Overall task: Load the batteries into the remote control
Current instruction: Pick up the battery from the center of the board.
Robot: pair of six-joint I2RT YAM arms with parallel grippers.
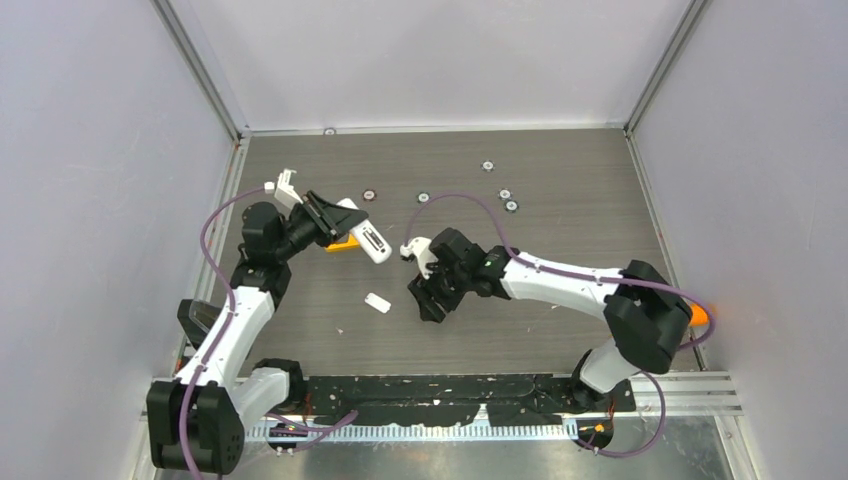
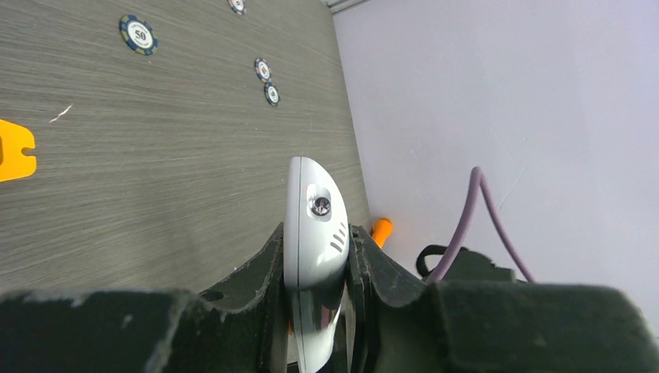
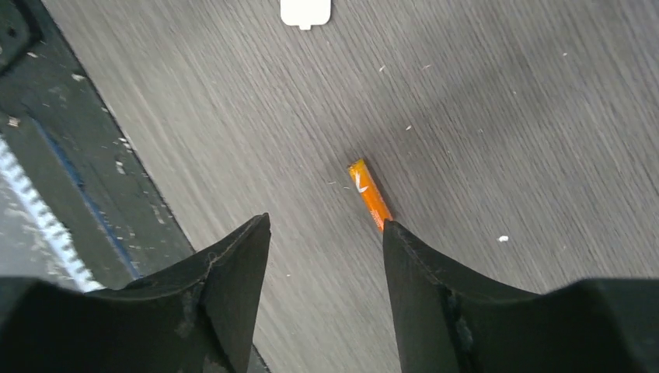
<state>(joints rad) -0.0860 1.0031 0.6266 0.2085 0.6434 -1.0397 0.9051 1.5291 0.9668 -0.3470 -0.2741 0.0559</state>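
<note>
Orange cylindrical battery (image 3: 370,193) lies on the grey wood-grain desk (image 3: 505,101), off-centre by one of my parted right fingers (image 3: 423,280) — closing now could roll it away. Left fingers (image 2: 252,284) clamp the slim white plastic remote (image 2: 312,233) aloft.

Top view high, looking down; wrist views close, sharing table (image 1: 580,180).

The left arm reaches forward with its wrist rolled sideways, and the left gripper (image 1: 333,220) clamps the remote control (image 2: 315,221) between its fingers. The right arm bends inward, the right gripper (image 3: 325,225) pointing down, jaws apart.
</note>
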